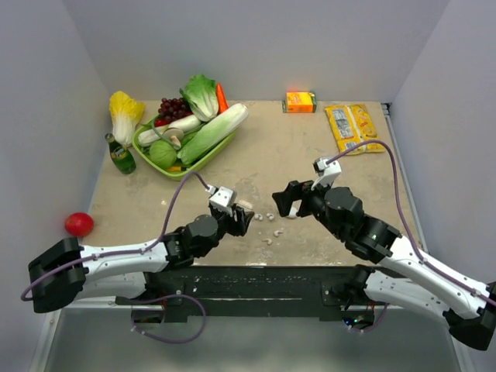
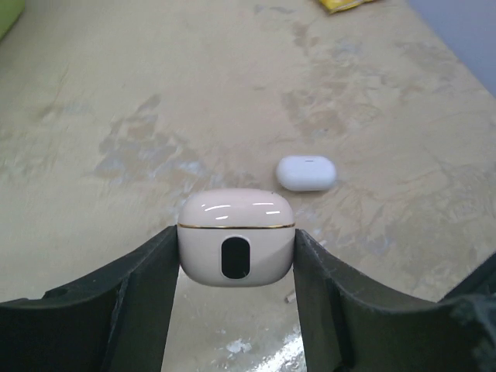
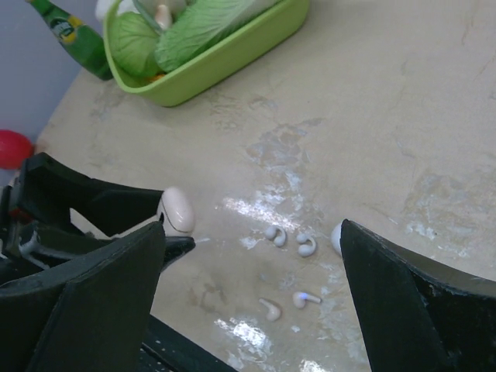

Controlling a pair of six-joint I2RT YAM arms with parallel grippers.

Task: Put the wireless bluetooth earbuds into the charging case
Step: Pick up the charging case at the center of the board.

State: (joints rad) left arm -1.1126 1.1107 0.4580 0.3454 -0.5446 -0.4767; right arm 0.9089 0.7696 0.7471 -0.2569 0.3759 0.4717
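Note:
My left gripper (image 2: 236,249) is shut on the cream-white charging case (image 2: 236,240), one finger on each side; its lid is closed along a gold seam and it hangs a little above the table. In the top view this case (image 1: 244,204) sits at the left gripper (image 1: 240,218). Several tiny white earbuds (image 3: 273,235) (image 1: 270,217) lie loose on the table between the arms. A second white case (image 2: 306,172) lies closed beyond them. My right gripper (image 3: 252,232) (image 1: 288,203) hovers open over the earbuds, holding nothing.
A green tray (image 1: 180,173) of vegetables stands at the back left, with a green bottle (image 1: 120,153) beside it. A red ball (image 1: 78,224) lies at the left edge. An orange carton (image 1: 301,101) and a yellow packet (image 1: 353,126) are at the back right.

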